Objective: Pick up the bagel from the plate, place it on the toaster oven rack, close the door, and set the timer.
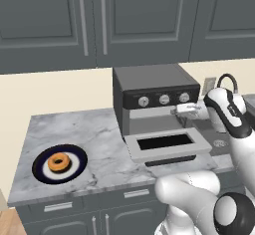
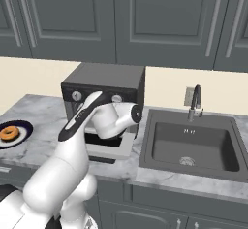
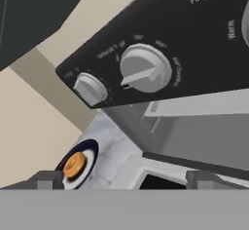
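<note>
Step in hand: pick-up, not begun. Bagel (image 1: 59,162) is seen on plate (image 1: 44,175); door (image 1: 168,146) lies dropped open. Gripper (image 1: 185,108), jaws apart and empty, is held at the oven front; a reach across to the bagel is called for.

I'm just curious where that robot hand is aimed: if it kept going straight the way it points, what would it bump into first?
Probably the toaster oven: the open gripper faces its dark control panel, nearest the middle knob. How close it is stays unclear.

arm (image 1: 234,144): glossy white, rounded links | joints: dark caps | claw (image 1: 187,108): pale grey, 2 dark tips
</note>
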You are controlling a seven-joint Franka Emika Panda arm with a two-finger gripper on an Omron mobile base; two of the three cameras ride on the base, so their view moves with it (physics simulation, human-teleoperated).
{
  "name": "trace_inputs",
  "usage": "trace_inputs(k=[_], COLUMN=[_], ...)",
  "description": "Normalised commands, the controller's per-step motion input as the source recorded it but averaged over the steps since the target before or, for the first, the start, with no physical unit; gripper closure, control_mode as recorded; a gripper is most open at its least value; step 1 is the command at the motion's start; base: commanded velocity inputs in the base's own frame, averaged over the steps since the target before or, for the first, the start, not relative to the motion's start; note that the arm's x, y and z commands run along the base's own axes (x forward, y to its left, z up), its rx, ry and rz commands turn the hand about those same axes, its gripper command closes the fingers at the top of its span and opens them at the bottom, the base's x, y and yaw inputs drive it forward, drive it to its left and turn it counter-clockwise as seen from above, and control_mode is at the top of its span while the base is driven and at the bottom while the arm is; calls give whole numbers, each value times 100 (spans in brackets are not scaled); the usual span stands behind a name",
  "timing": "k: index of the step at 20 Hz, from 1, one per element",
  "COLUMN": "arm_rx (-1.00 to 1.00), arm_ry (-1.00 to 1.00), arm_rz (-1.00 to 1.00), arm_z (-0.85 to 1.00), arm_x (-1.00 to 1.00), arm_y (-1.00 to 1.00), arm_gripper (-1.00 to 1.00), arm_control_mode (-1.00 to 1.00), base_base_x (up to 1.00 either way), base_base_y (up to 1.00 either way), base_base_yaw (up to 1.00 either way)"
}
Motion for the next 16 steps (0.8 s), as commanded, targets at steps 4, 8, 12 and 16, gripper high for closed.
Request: trace_inputs(k=[4, 8, 12, 16], arm_rx=[0, 0, 0, 0], arm_ry=[-12, -8, -6, -9], arm_rz=[0, 0, 0, 0], arm_z=[-16, -11, -4, -7], arm_x=[10, 20, 22, 19], arm_y=[0, 0, 0, 0], arm_gripper=[-100, -100, -100, -100], arm_control_mode=[-100, -100, -100, -100], base_base_x=[0, 0, 0, 0], base_base_y=[0, 0, 0, 0], base_base_yaw=[0, 0, 0, 0])
